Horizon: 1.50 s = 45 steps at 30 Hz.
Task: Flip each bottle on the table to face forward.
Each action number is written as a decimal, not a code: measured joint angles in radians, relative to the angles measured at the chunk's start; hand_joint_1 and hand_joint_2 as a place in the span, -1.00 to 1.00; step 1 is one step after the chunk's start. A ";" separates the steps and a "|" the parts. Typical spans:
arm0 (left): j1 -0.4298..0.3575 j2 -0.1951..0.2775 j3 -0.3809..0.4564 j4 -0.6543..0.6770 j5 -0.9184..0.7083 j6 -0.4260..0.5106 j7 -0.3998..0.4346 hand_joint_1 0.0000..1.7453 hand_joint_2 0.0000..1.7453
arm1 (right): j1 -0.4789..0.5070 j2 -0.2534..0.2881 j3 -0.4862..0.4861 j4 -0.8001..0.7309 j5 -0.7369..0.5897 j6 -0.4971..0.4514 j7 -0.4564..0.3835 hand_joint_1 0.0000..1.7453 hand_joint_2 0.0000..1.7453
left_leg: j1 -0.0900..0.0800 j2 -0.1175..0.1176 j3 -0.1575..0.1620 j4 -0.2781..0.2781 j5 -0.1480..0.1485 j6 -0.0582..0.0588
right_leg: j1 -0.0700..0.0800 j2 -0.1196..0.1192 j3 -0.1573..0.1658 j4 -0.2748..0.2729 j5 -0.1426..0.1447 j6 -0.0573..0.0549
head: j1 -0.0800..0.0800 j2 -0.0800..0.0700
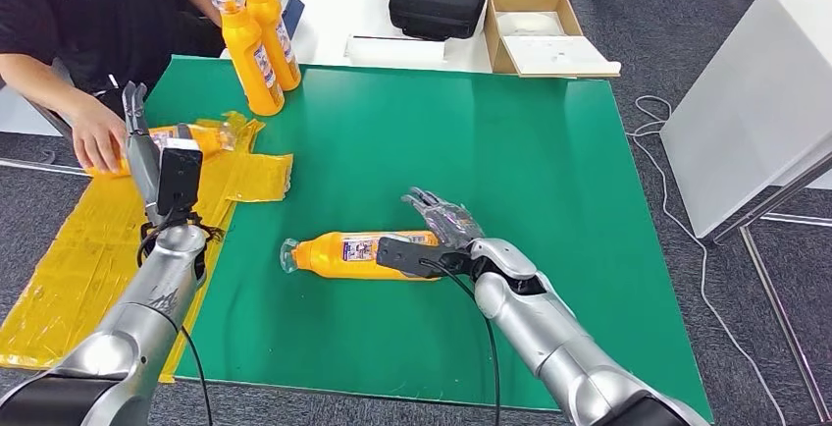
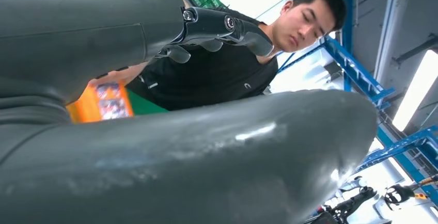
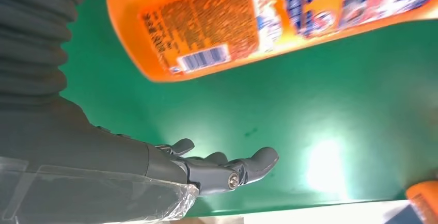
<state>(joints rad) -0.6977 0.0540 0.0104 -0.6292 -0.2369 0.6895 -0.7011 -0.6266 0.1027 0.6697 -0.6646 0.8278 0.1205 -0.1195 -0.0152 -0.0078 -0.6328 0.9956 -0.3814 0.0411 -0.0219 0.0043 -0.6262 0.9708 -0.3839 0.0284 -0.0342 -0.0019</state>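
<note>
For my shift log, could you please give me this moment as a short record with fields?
surface: green table
lying bottle: orange bottle on its side mid-table, cap toward the robot's left
right robot hand: fingers spread beside the lying bottle's base end, holding nothing
left robot hand: raised over the table's left edge, holding nothing
standing bottles: two upright at the far left corner
person: hand on another bottle lying on yellow plastic wrap

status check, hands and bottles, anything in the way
Left robot hand raised, open, empty. Right robot hand open beside the lying bottle, no grip. Two bottles upright at far edge. Person's hand on another bottle over the yellow plastic.
</note>
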 joint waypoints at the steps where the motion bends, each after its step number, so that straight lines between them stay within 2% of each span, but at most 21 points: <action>1: 0.001 0.002 -0.008 -0.001 0.003 0.001 0.000 -1.00 -1.00 | 0.003 0.000 0.005 -0.008 -0.002 0.004 0.004 -1.00 1.00 | 0.000 0.000 0.000 0.000 0.000 0.000 | 0.000 0.000 0.000 0.000 0.000 0.000 | 0.000 0.000; 10: 0.001 0.007 -0.052 -0.002 0.014 0.002 0.000 -1.00 -1.00 | 0.033 0.004 0.038 -0.041 -0.002 0.012 0.029 -1.00 1.00 | 0.000 -0.001 0.000 0.000 0.000 -0.001 | 0.000 0.000 0.000 0.000 0.000 0.000 | 0.000 0.000; 20: 0.001 0.010 -0.054 -0.002 0.037 0.003 0.000 -1.00 -1.00 | 0.072 0.025 0.067 -0.044 0.038 0.020 0.088 -1.00 1.00 | 0.000 -0.001 -0.001 0.000 0.000 -0.001 | 0.000 0.000 0.000 0.000 0.000 0.000 | 0.000 0.000; 27: 0.021 0.015 -0.023 -0.022 0.008 0.003 0.000 -1.00 -1.00 | 0.064 0.068 0.101 -0.009 0.153 0.016 0.192 -1.00 1.00 | 0.000 0.000 0.000 0.000 0.000 -0.001 | 0.000 0.000 0.000 0.000 0.000 0.000 | 0.000 0.000; 28: 0.021 0.015 -0.019 -0.023 0.006 0.003 0.000 -1.00 -1.00 | 0.059 0.077 0.106 0.004 0.166 0.015 0.203 -0.59 1.00 | 0.000 0.000 0.000 0.000 0.000 -0.001 | 0.000 0.000 0.000 0.000 0.000 0.000 | 0.000 0.000; 31: 0.016 0.015 -0.007 -0.023 -0.001 0.003 0.000 -1.00 -1.00 | 0.041 0.101 0.117 0.048 0.197 0.014 0.227 0.85 1.00 | 0.000 0.000 0.000 0.000 0.001 -0.001 | 0.000 0.000 0.000 0.000 0.000 0.000 | 0.000 0.000; 34: 0.004 0.013 0.012 -0.021 -0.022 0.003 0.000 -1.00 -1.00 | 0.019 0.124 0.129 0.103 0.225 0.015 0.241 0.98 1.00 | 0.000 0.000 0.000 0.000 0.001 -0.001 | 0.000 0.000 -0.001 0.000 0.000 0.000 | 0.000 0.000; 45: 0.016 0.011 0.094 -0.041 -0.051 0.003 0.000 -1.00 -1.00 | -0.022 0.174 0.129 0.191 0.270 0.034 0.248 1.00 1.00 | 0.000 0.002 0.001 0.000 0.001 -0.001 | 0.000 0.001 0.000 0.000 0.000 0.000 | 0.000 0.000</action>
<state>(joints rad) -0.6817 0.0647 0.1040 -0.6702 -0.2874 0.6929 -0.7009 -0.6487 0.2765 0.7990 -0.4739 1.0979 0.1547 0.1284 -0.0149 -0.0054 -0.6320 0.9955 -0.3808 0.0402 -0.0217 0.0058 -0.6266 0.9707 -0.3839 0.0282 -0.0341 -0.0019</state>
